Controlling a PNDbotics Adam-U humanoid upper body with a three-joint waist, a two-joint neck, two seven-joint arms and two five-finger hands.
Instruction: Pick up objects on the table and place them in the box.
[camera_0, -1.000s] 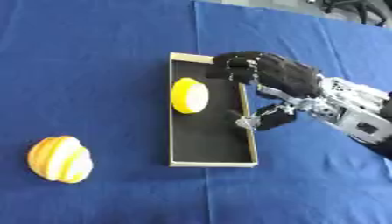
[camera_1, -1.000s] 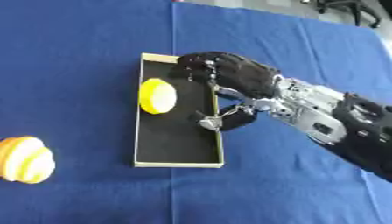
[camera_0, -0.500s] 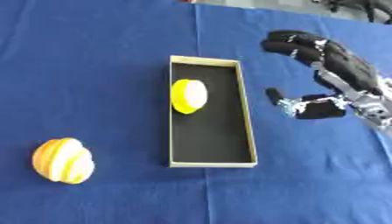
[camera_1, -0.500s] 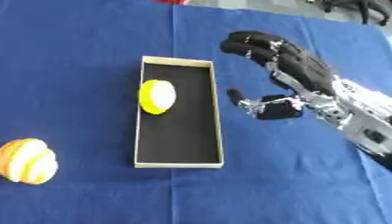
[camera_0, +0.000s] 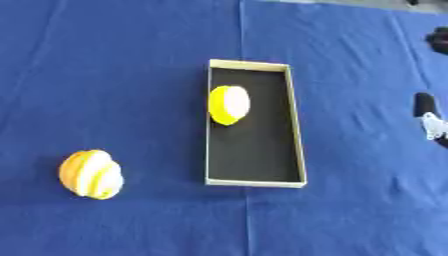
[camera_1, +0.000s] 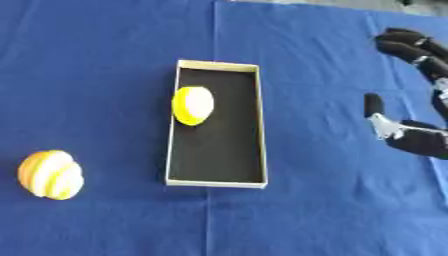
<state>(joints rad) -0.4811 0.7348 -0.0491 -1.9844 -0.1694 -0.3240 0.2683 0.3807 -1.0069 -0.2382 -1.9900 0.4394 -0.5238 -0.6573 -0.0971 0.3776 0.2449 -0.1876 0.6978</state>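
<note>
No brand, label or writing is legible on any item. Your box (camera_1: 217, 182), a shallow rectangular tray with pale walls and a black floor, lies with its long axis running from the near side to the far side of the bench (camera_0: 122, 60). A yellow object (camera_0: 228, 104), oval, sits inside the box against its left wall in the far half, its long axis roughly along the box. An orange-and-white striped object (camera_0: 91, 174) rests on the bench well left of the box, near the front. The bench is covered in blue cloth showing fold creases. Your right hand (camera_1: 411, 135) is at the right edge, well clear of the box, fingers (camera_1: 404, 42) spread and holding nothing.
</note>
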